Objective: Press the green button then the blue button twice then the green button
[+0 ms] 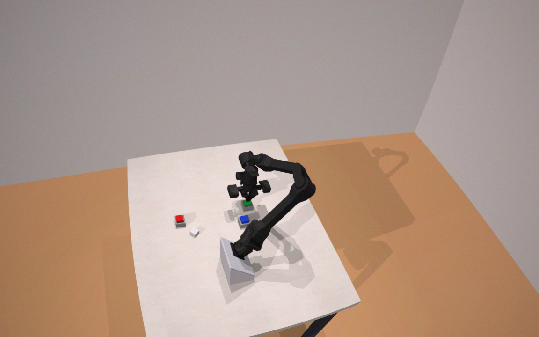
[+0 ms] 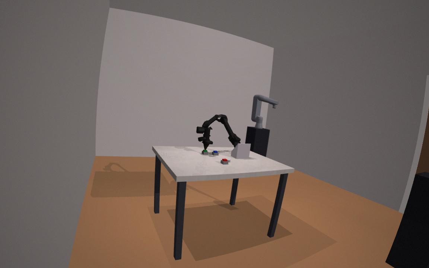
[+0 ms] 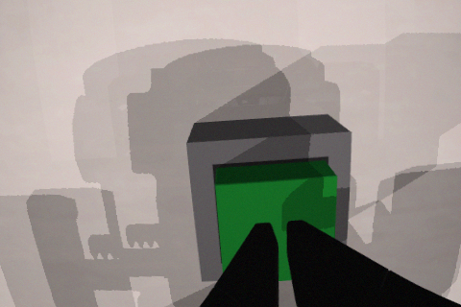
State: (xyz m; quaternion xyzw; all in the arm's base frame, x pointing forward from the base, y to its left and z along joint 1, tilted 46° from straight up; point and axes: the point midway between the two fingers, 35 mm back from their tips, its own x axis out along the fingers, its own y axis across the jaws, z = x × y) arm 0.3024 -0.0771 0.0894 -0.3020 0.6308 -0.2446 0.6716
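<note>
gripper (image 3: pixel 282 226) points down over the green button (image 3: pixel 272 207), jaws together on nothing; blue button (image 1: pixel 244 219) near at 6 o'clock, bare tabletop (image 1: pixel 171 176) toward 12.

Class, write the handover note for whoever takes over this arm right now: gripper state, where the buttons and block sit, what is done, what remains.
Gripper: shut, holding nothing, tips over the green button; contact cannot be confirmed.
Blue button sits just beside the green one, toward the arm's base. Red button and white block lie apart to the side, untouched.
Done: no press confirmed.
Left: green press, blue twice, green again.
</note>
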